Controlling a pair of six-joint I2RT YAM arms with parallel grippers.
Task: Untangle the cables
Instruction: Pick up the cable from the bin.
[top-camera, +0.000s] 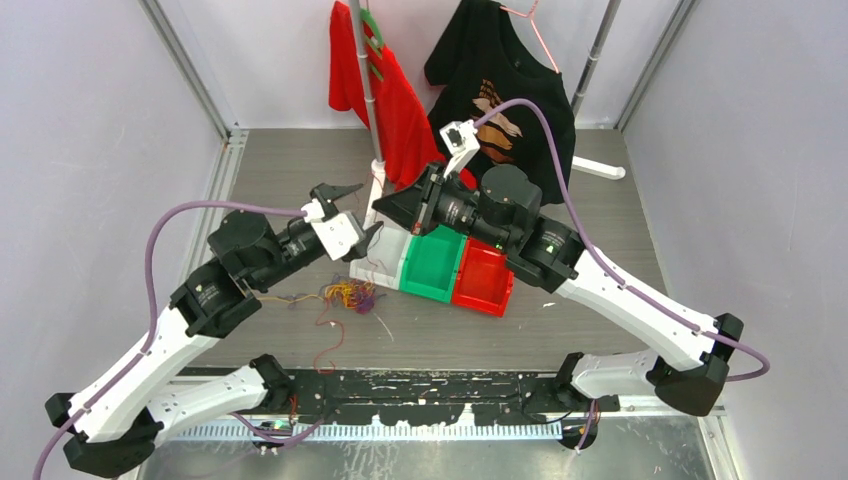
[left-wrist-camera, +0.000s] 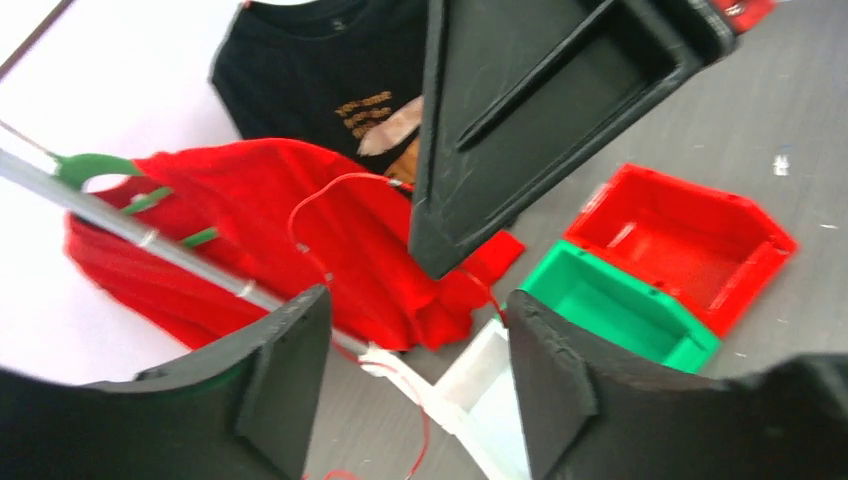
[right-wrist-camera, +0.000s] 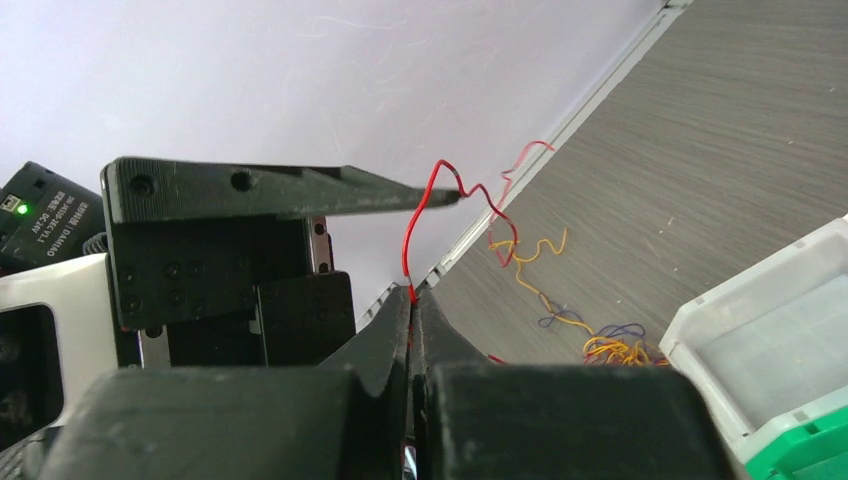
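White arms, black joints, lilac hoses.

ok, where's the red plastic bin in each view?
Top external: red plastic bin at centre, right of the green plastic bin.
Left wrist: right of centre, just beyond the green bin.
Right wrist: not in view.
Shared landmark: green bin, bottom-right corner in right wrist.

Top camera looks down from behind the arms; both close wrist cameras share the white bin.
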